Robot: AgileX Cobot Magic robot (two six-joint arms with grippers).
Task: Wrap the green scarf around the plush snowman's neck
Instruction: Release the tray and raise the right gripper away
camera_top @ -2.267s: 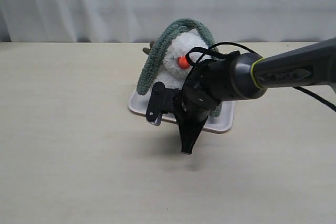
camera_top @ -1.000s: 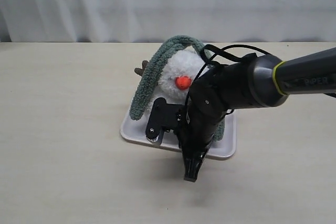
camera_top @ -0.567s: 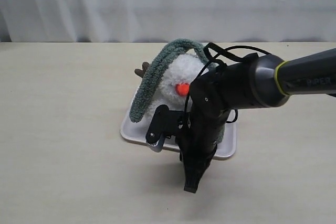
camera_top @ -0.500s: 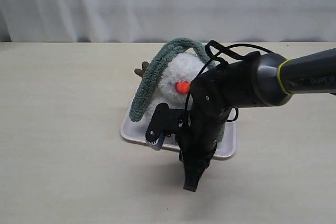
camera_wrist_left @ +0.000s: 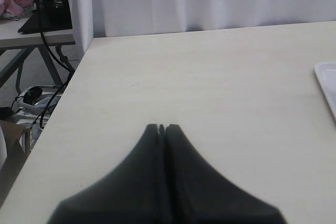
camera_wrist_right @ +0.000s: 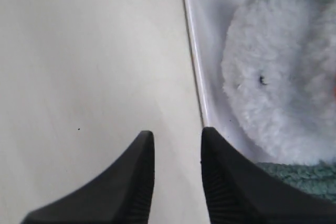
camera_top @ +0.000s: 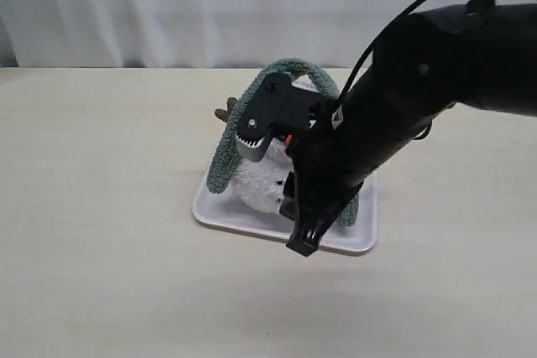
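The limp, sage-green knit scarf (camera_top: 226, 153) was judged best pinched near its hanging end by the parted right pincer (camera_wrist_right: 176, 136).

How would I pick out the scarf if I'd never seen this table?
On the pale table sits a white tray holding a fluffy white snowman. The green scarf arches over its head, an end hanging down each side; it is the only green thing there.
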